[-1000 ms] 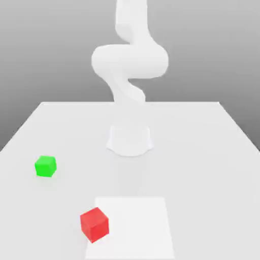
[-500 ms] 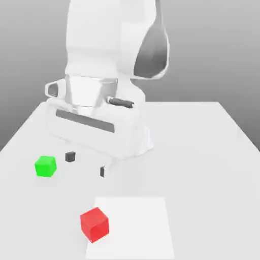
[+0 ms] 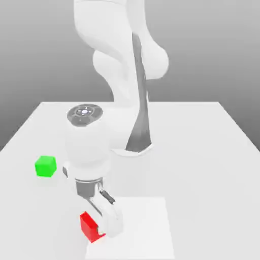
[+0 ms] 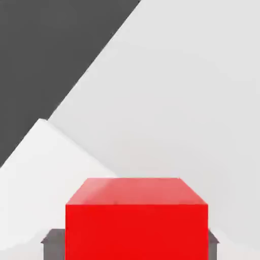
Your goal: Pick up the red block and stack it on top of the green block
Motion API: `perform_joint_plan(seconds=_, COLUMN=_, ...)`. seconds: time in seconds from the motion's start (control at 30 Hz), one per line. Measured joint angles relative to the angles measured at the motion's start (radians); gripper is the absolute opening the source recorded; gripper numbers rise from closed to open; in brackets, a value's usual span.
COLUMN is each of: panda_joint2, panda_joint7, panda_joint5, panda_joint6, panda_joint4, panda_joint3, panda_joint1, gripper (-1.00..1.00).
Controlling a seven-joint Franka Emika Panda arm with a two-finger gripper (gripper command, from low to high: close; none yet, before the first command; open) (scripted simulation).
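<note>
Green block sits at about 9 o'clock on the white table, well apart from everything else. Moving right, the red block is down near 6 o'clock, at the edge of a paler square patch. Gripper is down on it, fingers open at the red block's sides.

**What the surface carries**

We see a pale grey surface bearing the arm's white base, a green block, a red block and a lighter square patch. The red block sits at the hand, on the patch's corner. The green block lies well apart from the hand, towards the exterior view's left and farther back.
</note>
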Motion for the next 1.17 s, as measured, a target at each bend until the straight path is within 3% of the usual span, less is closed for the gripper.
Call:
perform_joint_plan(seconds=0.07, panda_joint2=0.007, panda_joint7=0.002, panda_joint5=-0.002, panda_joint6=0.005, panda_joint4=0.001, panda_joint3=-0.002, panda_joint1=0.001, gripper=-1.00)
perform_joint_plan(seconds=0.23, panda_joint2=-0.149, panda_joint7=-0.021, panda_joint5=0.029, panda_joint6=-0.127, panda_joint4=-0.023, panda_joint3=0.017, panda_joint1=-0.010, gripper=-1.00)
perform_joint_plan(seconds=0.3, panda_joint2=-0.206, panda_joint7=0.035, panda_joint5=0.014, panda_joint6=-0.157, panda_joint4=-0.051, panda_joint3=-0.020, panda_joint1=-0.038, gripper=-1.00)
perform_joint_plan(seconds=0.53, panda_joint2=-0.381, panda_joint7=0.378, panda_joint5=-0.082, panda_joint6=-0.193, panda_joint4=-0.190, panda_joint3=-0.146, panda_joint1=-0.314, gripper=-1.00)
perform_joint_plan(seconds=0.77, panda_joint2=-0.552, panda_joint7=0.663, panda_joint5=-0.096, panda_joint6=-0.219, panda_joint4=-0.330, panda_joint3=-0.251, panda_joint1=-0.542, gripper=-1.00)
perform_joint_plan(seconds=0.93, panda_joint2=-0.468, panda_joint7=0.701, panda_joint5=-0.050, panda_joint6=-0.106, panda_joint4=-0.360, panda_joint3=-0.293, panda_joint1=-0.577, gripper=-1.00)
perform_joint_plan(seconds=1.07, panda_joint2=-0.326, panda_joint7=0.640, panda_joint5=0.044, panda_joint6=0.031, panda_joint4=-0.356, panda_joint3=-0.294, panda_joint1=-0.549, gripper=-1.00)
perform_joint_plan(seconds=1.1, panda_joint2=-0.305, panda_joint7=0.627, panda_joint5=0.062, panda_joint6=0.050, panda_joint4=-0.356, panda_joint3=-0.296, panda_joint1=-0.537, gripper=1.00)
perform_joint_plan(seconds=1.17, panda_joint2=-0.305, panda_joint7=0.627, panda_joint5=0.062, panda_joint6=0.050, panda_joint4=-0.356, panda_joint3=-0.296, panda_joint1=-0.520, gripper=1.00)
